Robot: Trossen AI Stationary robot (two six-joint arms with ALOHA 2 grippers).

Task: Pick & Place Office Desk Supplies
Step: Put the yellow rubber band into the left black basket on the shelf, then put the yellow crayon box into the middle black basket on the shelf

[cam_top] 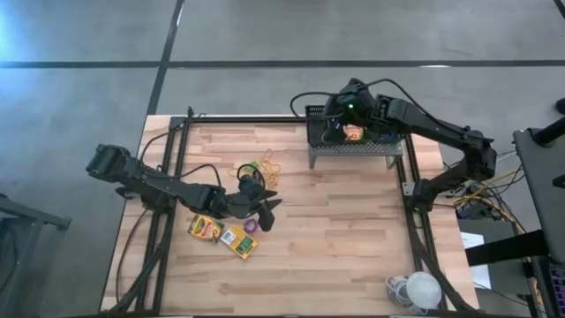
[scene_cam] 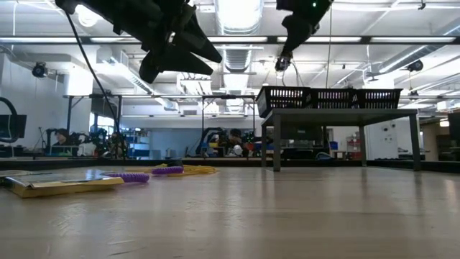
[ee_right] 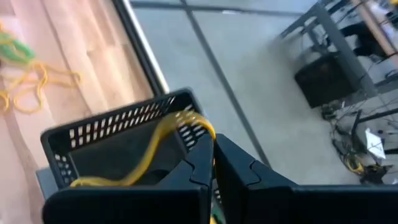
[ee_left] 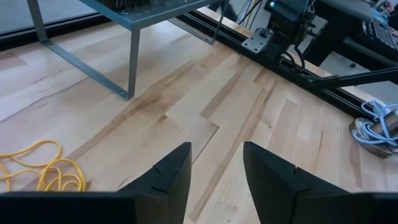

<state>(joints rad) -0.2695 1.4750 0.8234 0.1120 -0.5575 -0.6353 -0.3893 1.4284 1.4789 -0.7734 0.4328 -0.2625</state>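
Note:
Three black mesh bins stand in a row on the grey stand at the table's far side. My right gripper hangs over the leftmost bin, shut on a yellow rubber band. Two yellow-and-green crayon boxes lie flat at the near left, a purple ring beside them. More rubber bands and a green ring lie mid-table. My left gripper hovers open above the wood near the boxes, nothing between its fingers. My right gripper pinches the yellow rubber band between its two shut fingers; the band comes out at the fingertips. The fingers slant down from the table's right. The band hangs slack in a loop below them into the leftmost bin; whether its lower end rests on the bin, I cannot tell.
The stand's legs rise from the wood at the far side. A black frame rail runs along the table's right edge, with cables beyond it. A white object sits at the near right corner. Bare wood lies between the stand and the near edge.

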